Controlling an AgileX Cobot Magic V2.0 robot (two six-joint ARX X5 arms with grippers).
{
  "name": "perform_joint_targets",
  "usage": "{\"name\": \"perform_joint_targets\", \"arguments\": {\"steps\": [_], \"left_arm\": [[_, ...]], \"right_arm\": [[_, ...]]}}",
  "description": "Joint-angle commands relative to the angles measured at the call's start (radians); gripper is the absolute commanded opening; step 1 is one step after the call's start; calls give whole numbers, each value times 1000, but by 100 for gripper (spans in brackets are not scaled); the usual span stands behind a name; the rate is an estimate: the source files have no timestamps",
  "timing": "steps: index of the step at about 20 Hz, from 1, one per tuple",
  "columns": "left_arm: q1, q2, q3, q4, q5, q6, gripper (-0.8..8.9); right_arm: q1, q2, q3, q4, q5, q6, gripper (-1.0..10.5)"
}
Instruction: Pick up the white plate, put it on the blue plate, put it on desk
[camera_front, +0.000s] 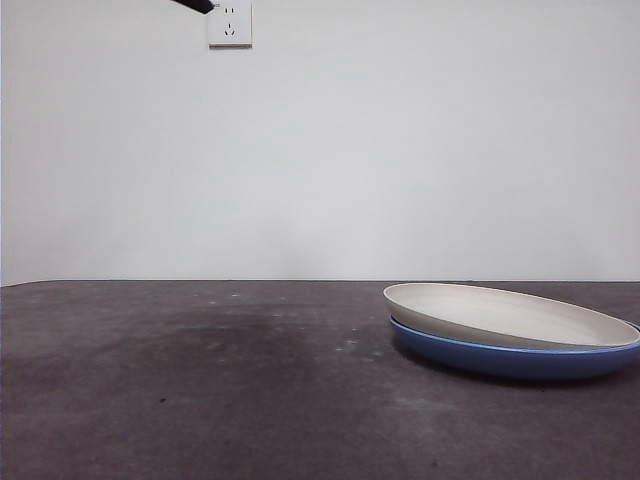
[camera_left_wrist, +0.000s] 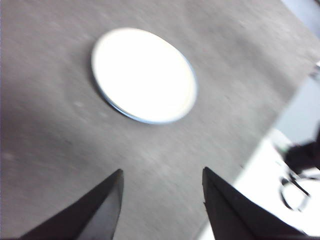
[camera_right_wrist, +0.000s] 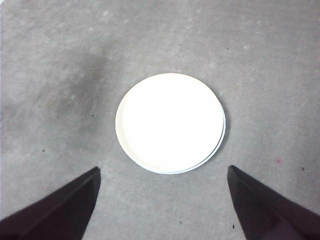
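The white plate (camera_front: 505, 313) rests on top of the blue plate (camera_front: 520, 358) at the right of the desk (camera_front: 200, 380), slightly tilted and offset. From above the white plate (camera_right_wrist: 169, 122) covers almost all of the blue plate (camera_right_wrist: 223, 131), which shows only as a thin rim. My right gripper (camera_right_wrist: 164, 205) hangs open high above the stack, holding nothing. My left gripper (camera_left_wrist: 161, 200) is also open and empty, raised well off the desk with the white plate (camera_left_wrist: 144, 74) and the blue plate's rim (camera_left_wrist: 131, 116) ahead of it. A black arm tip (camera_front: 194, 5) shows at the top left of the front view.
A wall socket (camera_front: 229, 22) sits high on the white back wall. The desk edge and a pale floor with dark cables (camera_left_wrist: 295, 190) appear in the left wrist view.
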Motion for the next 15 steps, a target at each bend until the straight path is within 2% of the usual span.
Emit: {"name": "perform_joint_targets", "arguments": {"steps": [1,6,9,12,15], "left_arm": [[-8,-40,-71,10,53,20,249],[-11,-80,-131,8,55,23,249],[-11,-80,-131,11,55,23,249],[-11,-80,-131,18,55,23,249],[-11,-80,-131,17,55,23,249]], "right_arm": [[4,12,15,-10,3,4,408],[4,12,-43,-10,-3,11,408],[3,23,-119,16,1,55,408],[3,65,-230,135,4,114,408],[0,166,-305,250,6,141,408]]}}
